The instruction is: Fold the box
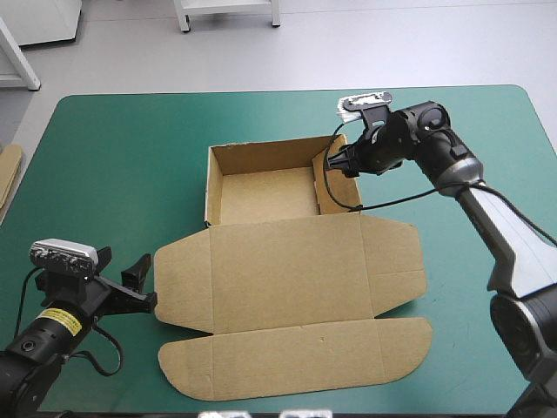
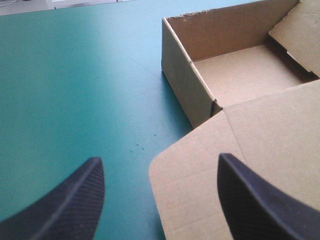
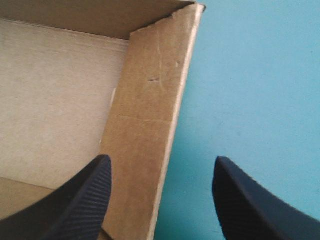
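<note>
The open right gripper (image 1: 338, 161) straddles the right wall (image 3: 145, 125) of the brown cardboard box (image 1: 261, 196). It should seat squarely before pinching. The left gripper (image 1: 146, 283), also open, sits beside the flat lid (image 1: 296, 279).

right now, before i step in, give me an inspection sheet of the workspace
surface: teal-green table cover, smooth.
job's things: brown cardboard box, part folded: an open tray with raised walls on the far side, and the rest of the sheet flat toward the near edge.
clutter: an edge of more brown board at the table's left edge.
grippers: left gripper open, at the corner of the sheet's left flap. Right gripper open, astride the tray's right wall, with one finger inside and one outside.
cables: the right arm's black cable hangs in a loose loop by the tray's right wall.
surroundings: a white cabinet and the legs of a white stand beyond the table's far edge.
</note>
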`<action>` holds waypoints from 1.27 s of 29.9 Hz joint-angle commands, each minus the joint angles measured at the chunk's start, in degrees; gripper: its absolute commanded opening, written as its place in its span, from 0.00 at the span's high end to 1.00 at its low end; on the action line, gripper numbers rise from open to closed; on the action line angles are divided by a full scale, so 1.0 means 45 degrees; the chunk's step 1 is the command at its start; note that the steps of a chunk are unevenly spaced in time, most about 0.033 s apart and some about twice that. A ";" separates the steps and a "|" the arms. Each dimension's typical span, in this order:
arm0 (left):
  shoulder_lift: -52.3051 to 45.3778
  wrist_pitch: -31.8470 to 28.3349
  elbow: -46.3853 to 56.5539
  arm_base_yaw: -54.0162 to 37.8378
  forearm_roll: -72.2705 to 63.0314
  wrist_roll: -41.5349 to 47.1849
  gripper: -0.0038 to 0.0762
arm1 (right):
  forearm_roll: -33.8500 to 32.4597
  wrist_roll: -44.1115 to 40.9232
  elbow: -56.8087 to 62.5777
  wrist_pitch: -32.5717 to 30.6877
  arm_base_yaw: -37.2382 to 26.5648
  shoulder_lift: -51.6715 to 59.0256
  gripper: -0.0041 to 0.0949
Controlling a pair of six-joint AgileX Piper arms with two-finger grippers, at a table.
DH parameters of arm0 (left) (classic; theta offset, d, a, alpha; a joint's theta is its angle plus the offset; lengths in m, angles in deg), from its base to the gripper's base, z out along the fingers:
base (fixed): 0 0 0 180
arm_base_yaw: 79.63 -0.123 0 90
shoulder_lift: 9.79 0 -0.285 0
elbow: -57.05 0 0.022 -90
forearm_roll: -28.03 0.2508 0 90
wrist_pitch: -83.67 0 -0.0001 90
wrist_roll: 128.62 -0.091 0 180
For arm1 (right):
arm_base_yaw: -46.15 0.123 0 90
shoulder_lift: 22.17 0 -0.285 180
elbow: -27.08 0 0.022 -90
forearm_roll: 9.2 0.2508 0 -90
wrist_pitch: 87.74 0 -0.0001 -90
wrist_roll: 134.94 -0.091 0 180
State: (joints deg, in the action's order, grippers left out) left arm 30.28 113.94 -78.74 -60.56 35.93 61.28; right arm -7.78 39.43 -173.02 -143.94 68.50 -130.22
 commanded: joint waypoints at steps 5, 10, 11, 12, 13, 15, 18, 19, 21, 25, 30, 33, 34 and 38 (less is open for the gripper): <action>0.0055 -0.1097 -0.0348 0.0026 0.0359 0.0362 0.37 | -0.0119 -0.0247 -0.2138 -0.1008 -0.0186 -0.1093 0.28; 0.0055 -0.1043 -0.0348 0.0026 0.0333 0.0362 0.37 | 0.0207 -0.0289 -0.3007 -0.1669 -0.0186 -0.1847 0.28; 0.0055 -0.1043 -0.0348 0.0026 0.0333 0.0362 0.37 | 0.0236 -0.0289 -0.3035 -0.1776 -0.0186 -0.1939 0.28; 0.0055 -0.1043 -0.0348 0.0026 0.0333 0.0362 0.37 | 0.0360 -0.0289 -0.3035 -0.1898 -0.0186 -0.2052 0.28; 0.0055 -0.1043 -0.0348 0.0026 0.0301 0.0362 0.37 | 0.0383 -0.0289 -0.3035 -0.2000 -0.0186 -0.2158 0.28; 0.0055 -0.1043 -0.0348 0.0026 0.0301 0.0365 0.37 | 0.0409 -0.0289 -0.3035 -0.2228 -0.0186 -0.2402 0.28; 0.0055 -0.1043 -0.0348 0.0026 0.0301 0.0410 0.37 | 0.0477 -0.0289 -0.3035 -0.2453 -0.0186 -0.2719 0.28; 0.0055 -0.1043 -0.0348 0.0026 0.0301 0.0410 0.37 | 0.0477 -0.0289 -0.3035 -0.2516 -0.0186 -0.2776 0.28; 0.0055 -0.1026 -0.0348 0.0026 0.0301 0.0410 0.37 | 0.0502 -0.0289 -0.3035 -0.2602 -0.0186 -0.2902 0.28; 0.0055 -0.0992 -0.0348 0.0026 0.0301 0.0410 0.37 | 0.0529 -0.0259 -0.3035 -0.2602 -0.0186 -0.3038 0.31; 0.0055 -0.0963 -0.0348 0.0026 0.0301 0.0410 0.38 | 0.0504 -0.0259 -0.3035 -0.2552 -0.0186 -0.3038 0.65; 0.0055 -0.0934 -0.0348 0.0026 0.0301 0.0410 0.38 | 0.0476 -0.0089 -0.3035 -0.2576 -0.0161 -0.3038 0.97; 0.0055 -0.0909 -0.0348 0.0026 0.0301 0.0410 0.38 | 0.0476 -0.0089 -0.3035 -0.2576 -0.0162 -0.3038 0.96; 0.0055 -0.0804 -0.0348 0.0026 0.0301 0.0410 0.38 | 0.0110 -0.0055 -0.3035 -0.2576 -0.0162 -0.3038 0.97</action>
State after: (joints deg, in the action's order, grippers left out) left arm 30.28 113.77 -78.70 -60.56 37.11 62.61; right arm -5.63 38.22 -184.88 -155.78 67.96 -147.28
